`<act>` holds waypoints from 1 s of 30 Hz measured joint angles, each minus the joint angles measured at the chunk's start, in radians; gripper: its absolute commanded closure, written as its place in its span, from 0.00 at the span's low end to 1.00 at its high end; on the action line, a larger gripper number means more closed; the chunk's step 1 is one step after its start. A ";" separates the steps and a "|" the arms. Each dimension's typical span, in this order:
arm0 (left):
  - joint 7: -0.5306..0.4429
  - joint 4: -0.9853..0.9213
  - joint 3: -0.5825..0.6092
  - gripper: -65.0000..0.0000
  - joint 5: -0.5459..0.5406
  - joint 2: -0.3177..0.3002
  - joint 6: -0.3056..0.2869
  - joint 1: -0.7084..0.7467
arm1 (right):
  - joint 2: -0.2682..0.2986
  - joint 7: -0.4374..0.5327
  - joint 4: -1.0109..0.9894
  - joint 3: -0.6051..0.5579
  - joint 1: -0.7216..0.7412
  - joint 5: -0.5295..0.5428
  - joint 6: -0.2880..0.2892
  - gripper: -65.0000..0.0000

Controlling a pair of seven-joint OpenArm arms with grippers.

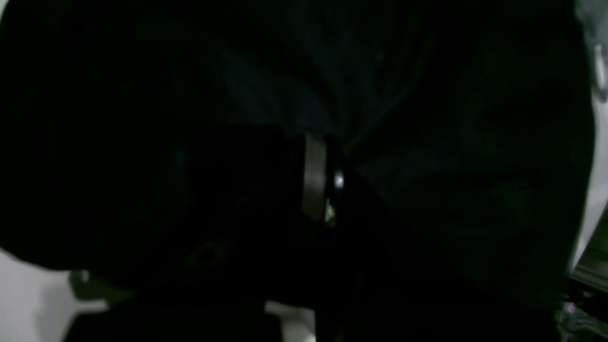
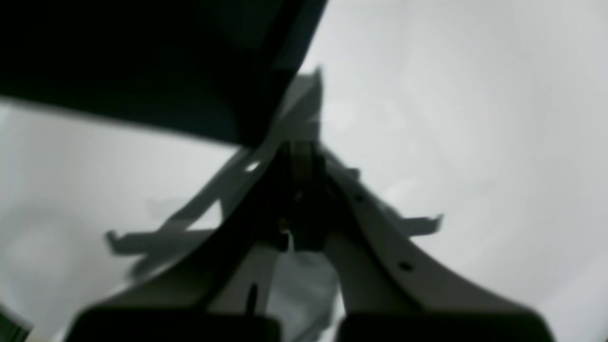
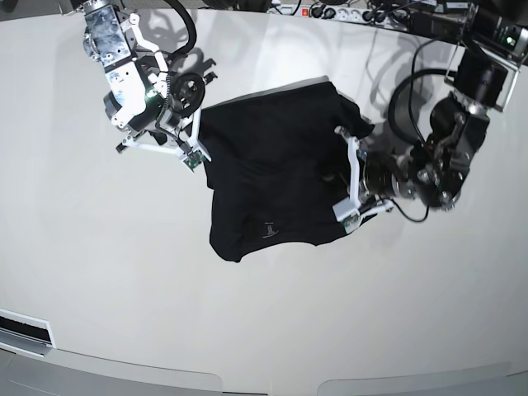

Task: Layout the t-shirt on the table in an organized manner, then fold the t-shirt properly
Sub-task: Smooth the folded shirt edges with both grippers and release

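The black t-shirt (image 3: 264, 181) lies bunched and creased in the middle of the white table (image 3: 124, 289). My right gripper (image 3: 199, 142), on the left of the base view, is shut and empty beside the shirt's left edge. The right wrist view shows its jaws (image 2: 304, 147) closed beside a corner of the black cloth (image 2: 166, 61) above the table (image 2: 451, 95). My left gripper (image 3: 334, 176) is shut on the shirt's right side. Dark cloth (image 1: 403, 142) fills the left wrist view around the closed left gripper (image 1: 327, 175). A small pale mark (image 3: 268, 228) shows near the shirt's lower hem.
Cables and a power strip (image 3: 346, 11) run along the table's far edge, behind both arms. The curved front edge (image 3: 124, 367) is near the bottom of the base view, with a white fitting (image 3: 25, 330) at the lower left.
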 measured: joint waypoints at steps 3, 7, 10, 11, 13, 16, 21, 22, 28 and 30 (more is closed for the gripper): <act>0.099 0.000 -0.002 1.00 -0.127 0.000 0.001 -0.052 | 0.002 0.092 0.000 0.029 0.001 -0.008 -0.042 1.00; 0.232 0.002 -0.051 1.00 -0.359 0.003 0.001 -0.100 | 0.002 0.178 0.001 0.037 0.005 0.066 0.039 1.00; 0.272 0.002 -0.136 1.00 -0.484 0.005 0.000 -0.115 | -0.004 0.204 -0.017 0.037 0.005 0.132 0.106 1.00; 0.274 0.002 -0.171 1.00 -0.496 0.004 0.000 -0.117 | -0.008 0.203 -0.025 0.037 0.004 0.140 0.124 1.00; 0.276 0.002 -0.233 1.00 -0.494 0.001 0.001 -0.117 | -0.011 0.178 -0.030 0.037 0.002 0.154 0.173 1.00; 0.275 0.002 -0.269 1.00 -0.497 -0.019 0.002 -0.117 | -0.011 0.078 -0.030 0.037 0.002 0.210 0.254 1.00; 0.274 0.002 -0.269 1.00 -0.497 -0.085 0.002 -0.102 | -0.011 -0.064 -0.029 0.037 -0.013 0.334 0.338 1.00; 0.277 0.002 -0.269 1.00 -0.495 -0.095 0.002 -0.097 | -0.011 -0.078 -0.029 0.037 -0.020 0.358 0.349 1.00; 0.275 0.002 -0.269 1.00 -0.497 -0.130 0.002 -0.061 | -0.013 -0.071 -0.028 0.037 -0.034 0.357 0.327 1.00; 0.276 0.002 -0.268 1.00 -0.498 -0.136 0.002 -0.051 | -0.014 -0.076 -0.014 0.037 -0.021 0.319 0.281 1.00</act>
